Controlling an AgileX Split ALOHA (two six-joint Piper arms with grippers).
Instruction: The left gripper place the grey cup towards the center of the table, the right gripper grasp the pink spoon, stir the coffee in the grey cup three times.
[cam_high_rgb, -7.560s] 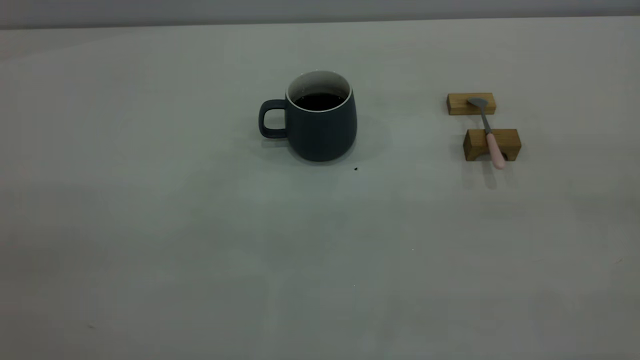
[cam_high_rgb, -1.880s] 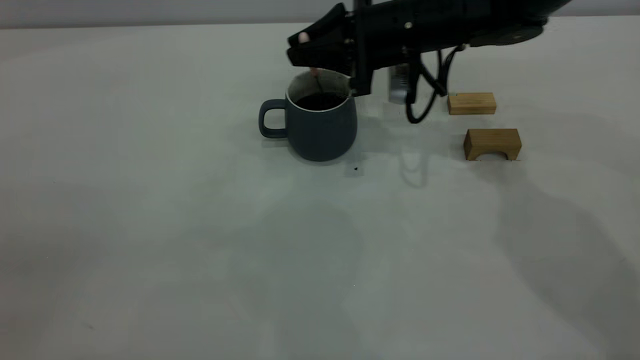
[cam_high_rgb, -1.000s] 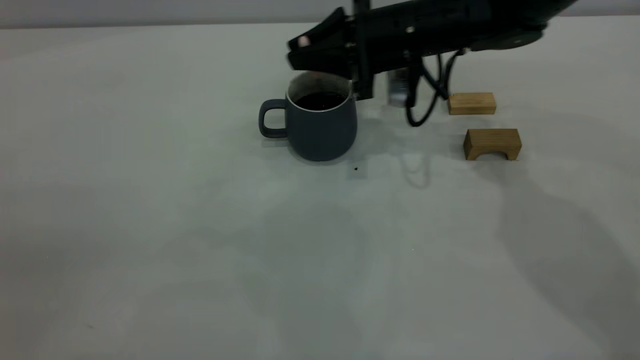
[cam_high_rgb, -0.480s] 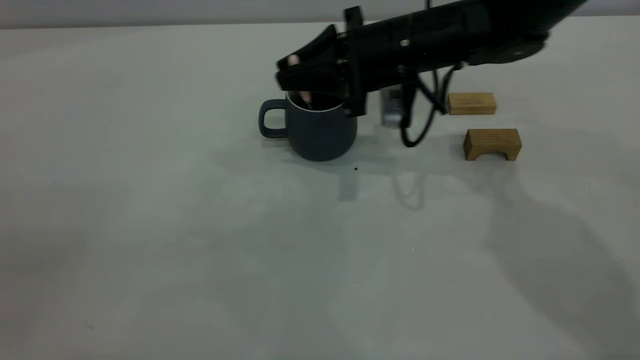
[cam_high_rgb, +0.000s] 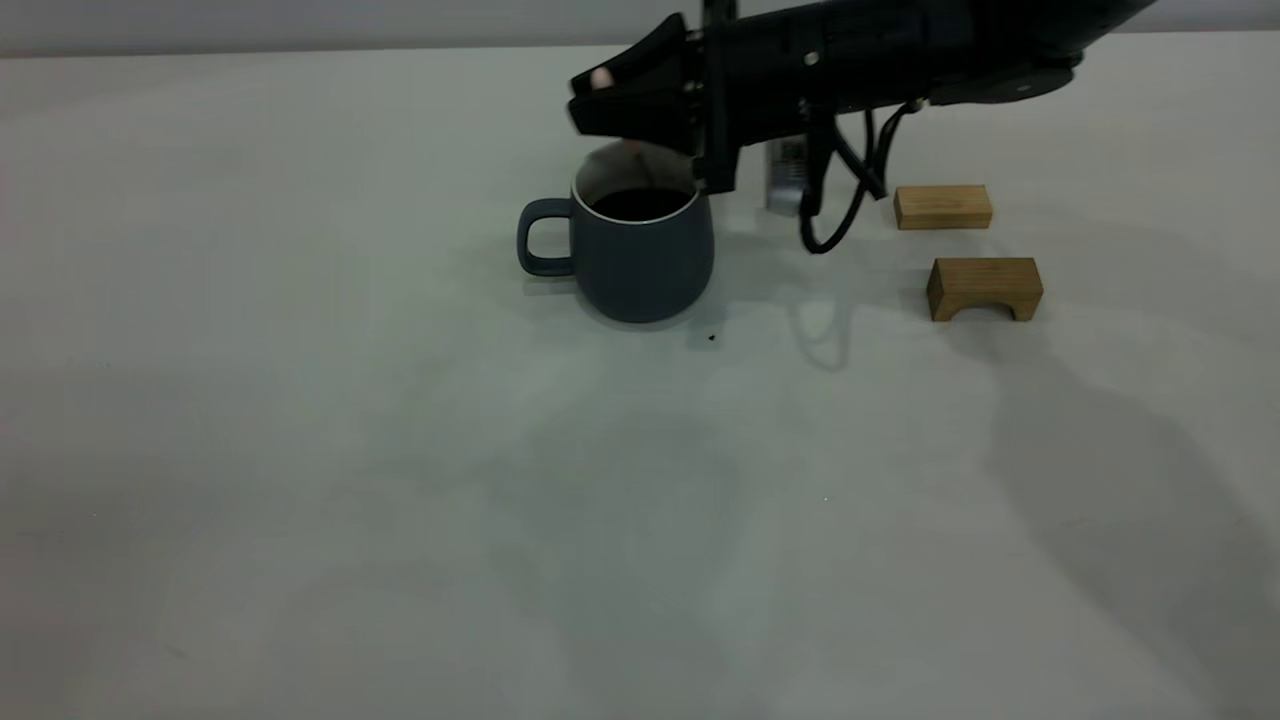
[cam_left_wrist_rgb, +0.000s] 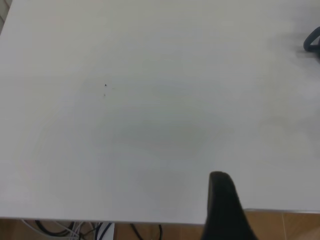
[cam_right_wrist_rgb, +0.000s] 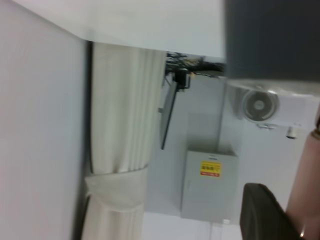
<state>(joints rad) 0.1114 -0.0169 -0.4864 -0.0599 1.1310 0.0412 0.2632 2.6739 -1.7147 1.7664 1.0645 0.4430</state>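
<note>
**Stirring with a slim spoon over a half-full mug**

My right tool (cam_high_rgb: 625, 110) hangs just above the rim of the grey cup (cam_high_rgb: 640, 255), fingers pressed together on the pink spoon (cam_high_rgb: 602, 77); a bit of its pale pink handle end peeks out on top of the fingers, and a blurred pinkish trace shows below them at the far rim. I cannot tell whether the bowl is in the coffee (cam_high_rgb: 640, 204) right now. The cup stands upright on the bench (cam_high_rgb: 400, 480), roughly mid-bench, handle toward my left side, with two tan wooden blocks (cam_high_rgb: 985, 288) well apart from it on my right.

My left tool (cam_left_wrist_rgb: 225, 210) is away from the work, over bare bench near its edge; only one dark finger shows in its wrist view, so I cannot tell how its fingers stand.

I judge the spoon light and stiff, its smooth rounded handle apt to twist in a pinch (so the hold belongs well up the pink part, squarely across it). The mug looks heavy and stable but breakable, and the liquid sits about halfway up, so gentle circles clear of the wall would suit, lest the cup be nudged or coffee slop over.
</note>
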